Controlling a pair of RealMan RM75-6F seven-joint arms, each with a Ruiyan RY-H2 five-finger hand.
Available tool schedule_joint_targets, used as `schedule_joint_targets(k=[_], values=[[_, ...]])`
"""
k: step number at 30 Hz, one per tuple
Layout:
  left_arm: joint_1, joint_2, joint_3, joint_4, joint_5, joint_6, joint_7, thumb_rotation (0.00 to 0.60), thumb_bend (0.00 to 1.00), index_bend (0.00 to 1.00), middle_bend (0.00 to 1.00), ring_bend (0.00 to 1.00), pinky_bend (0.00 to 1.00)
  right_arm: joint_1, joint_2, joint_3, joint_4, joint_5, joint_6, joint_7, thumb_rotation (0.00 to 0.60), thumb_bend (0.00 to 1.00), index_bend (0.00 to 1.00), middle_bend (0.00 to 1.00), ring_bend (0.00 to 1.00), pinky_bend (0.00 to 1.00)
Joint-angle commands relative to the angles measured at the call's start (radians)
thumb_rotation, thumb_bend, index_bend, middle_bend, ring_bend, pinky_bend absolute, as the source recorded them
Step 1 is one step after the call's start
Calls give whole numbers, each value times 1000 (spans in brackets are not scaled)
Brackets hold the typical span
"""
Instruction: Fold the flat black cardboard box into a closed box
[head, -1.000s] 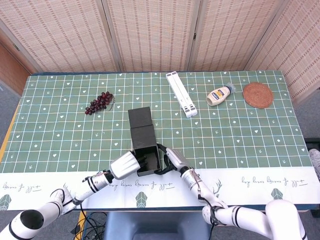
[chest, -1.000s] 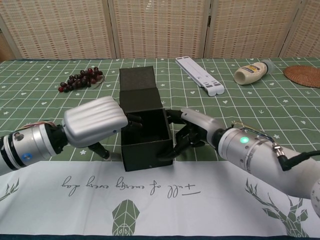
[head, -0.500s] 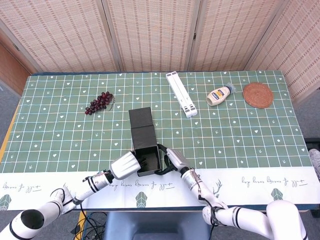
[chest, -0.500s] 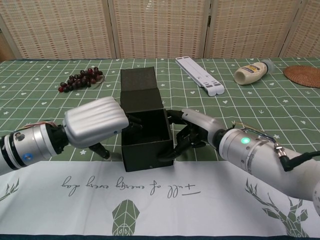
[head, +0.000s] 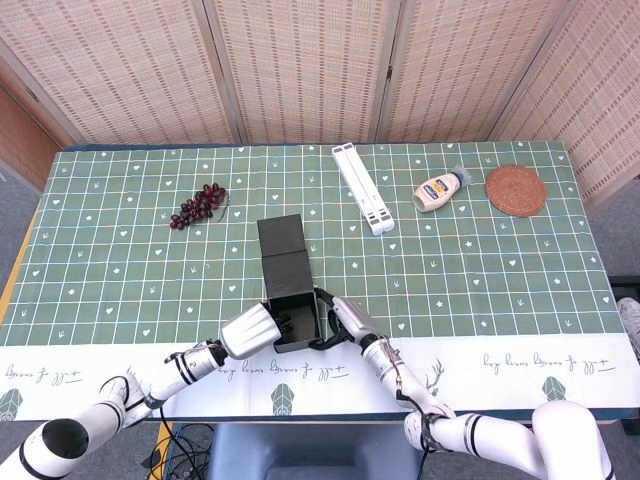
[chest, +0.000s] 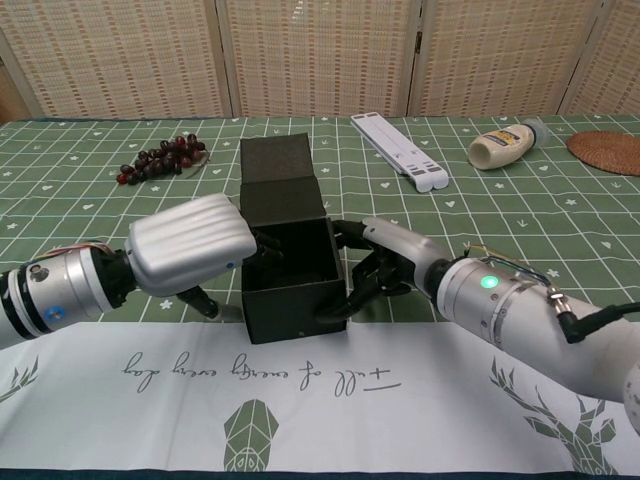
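The black cardboard box (head: 283, 270) (chest: 295, 308) stands near the table's front edge, folded up into an open tray. Its lid flap (head: 281, 236) (chest: 277, 163) lies flat behind it. My left hand (head: 250, 331) (chest: 190, 245) is at the box's left wall, its fingers reaching over the rim into the box and gripping that wall. My right hand (head: 345, 320) (chest: 392, 256) is at the right wall. Its dark fingers (chest: 362, 285) are at the rim and its thumb is against the outside. The box's inside looks empty.
A bunch of grapes (head: 198, 206) (chest: 160, 158) lies at the back left. Behind the box to the right lie a white folded stand (head: 362, 188) (chest: 398, 150), a mayonnaise bottle (head: 441, 190) (chest: 508, 144) and a woven coaster (head: 516, 189) (chest: 608, 150).
The box has shifted a hair to the right between the hands. Both hands keep their places at its walls.
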Motion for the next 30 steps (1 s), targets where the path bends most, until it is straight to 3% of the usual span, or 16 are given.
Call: schedule_joint_targets(k=[1, 6, 14, 30], values=[[0, 0, 1, 2, 0, 0, 0, 600, 91, 675, 583, 595, 848, 0, 0, 1, 0, -1, 0, -1, 600, 204, 262, 395, 773, 1000], [4, 5, 1, -2, -2, 8, -9, 600, 91, 631, 562, 594, 845, -1, 1, 2, 0, -1, 2, -1, 600, 204, 262, 395, 773, 1000], [19, 32, -6, -29, -8, 45, -23, 600, 91, 442, 367, 535, 837, -7, 7, 8, -7, -3, 13, 0, 600, 204, 262, 395, 773, 1000], [69, 122, -42, -131, -19, 192, -38, 600, 91, 346, 284, 508, 831, -10, 20, 35, -13, 13, 33, -3, 600, 204, 261, 377, 773, 1000]])
